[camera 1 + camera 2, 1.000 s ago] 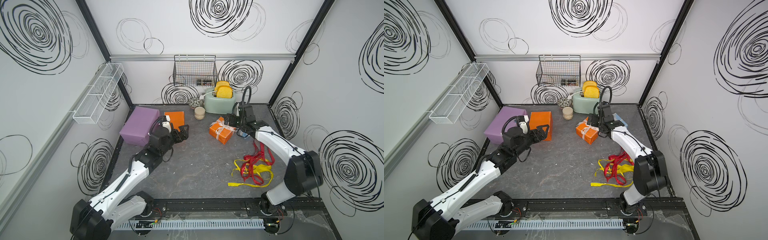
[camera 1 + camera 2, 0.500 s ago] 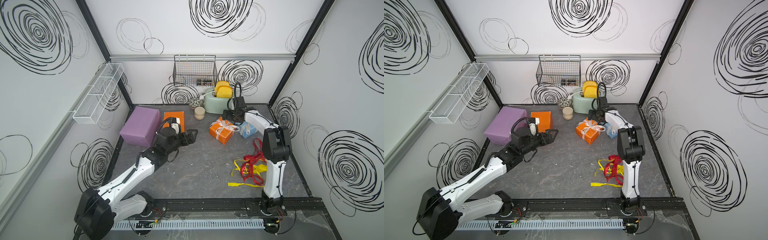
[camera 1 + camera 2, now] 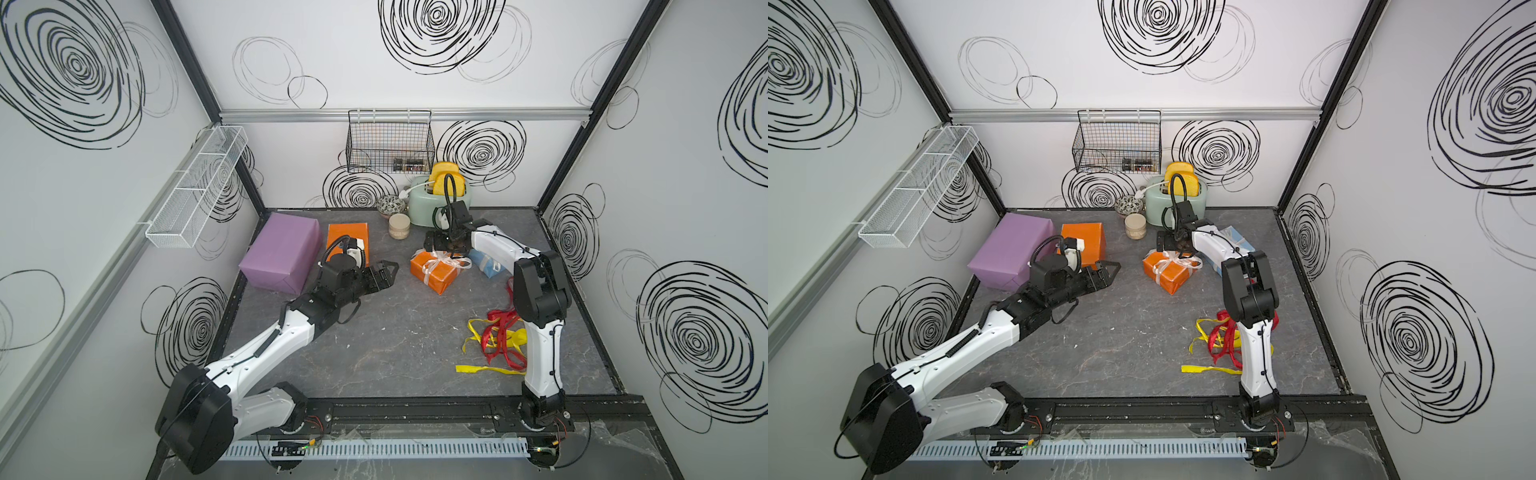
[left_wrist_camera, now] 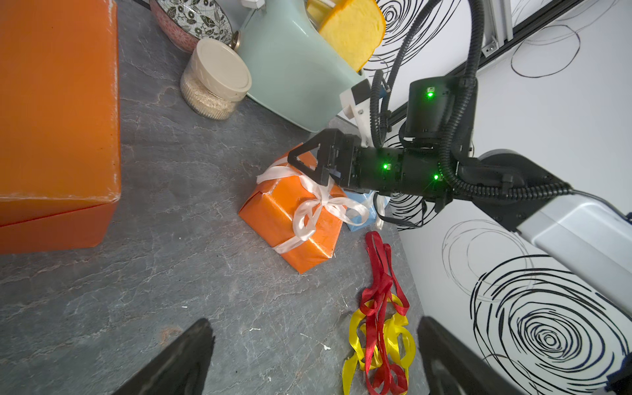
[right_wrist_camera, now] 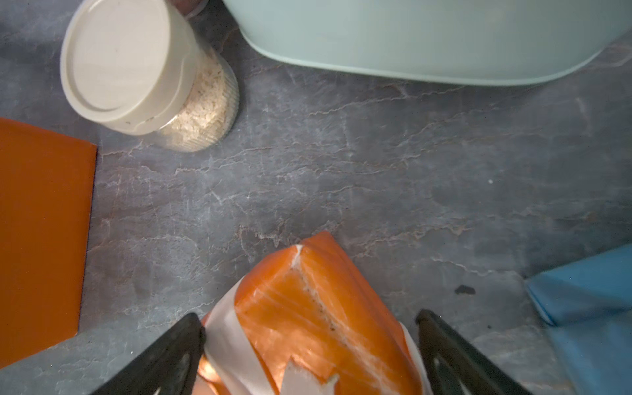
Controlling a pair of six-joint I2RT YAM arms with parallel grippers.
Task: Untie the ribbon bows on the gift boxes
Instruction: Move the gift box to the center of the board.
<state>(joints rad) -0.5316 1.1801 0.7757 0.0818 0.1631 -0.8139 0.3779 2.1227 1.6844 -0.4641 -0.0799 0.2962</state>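
**Both pincers spread wide, one white bow tied**

The lilac box lies well off from the mint-green toaster, toward my left and nearer to me. The medium orange box stands between that box and the toaster.

My left pincer hovers above the table, well apart from the toaster and just on my side of the medium orange box. It is released, jaws wide, gripping nothing.

The small orange cube sits near the toaster, in front of it, with the white bow knotted on top, loops intact. My right pincer hangs over the cube's toaster-side edge, also released. In the right wrist view its jaws stand to either side of that corner and its white band. I cannot tell whether they touch the paper.

The light-blue cube rests just beside the orange cube, on my right, partly hidden by my right arm.

The red ribbon and yellow ribbon lie loose and tangled on the table, far from the toaster, toward me on the right.
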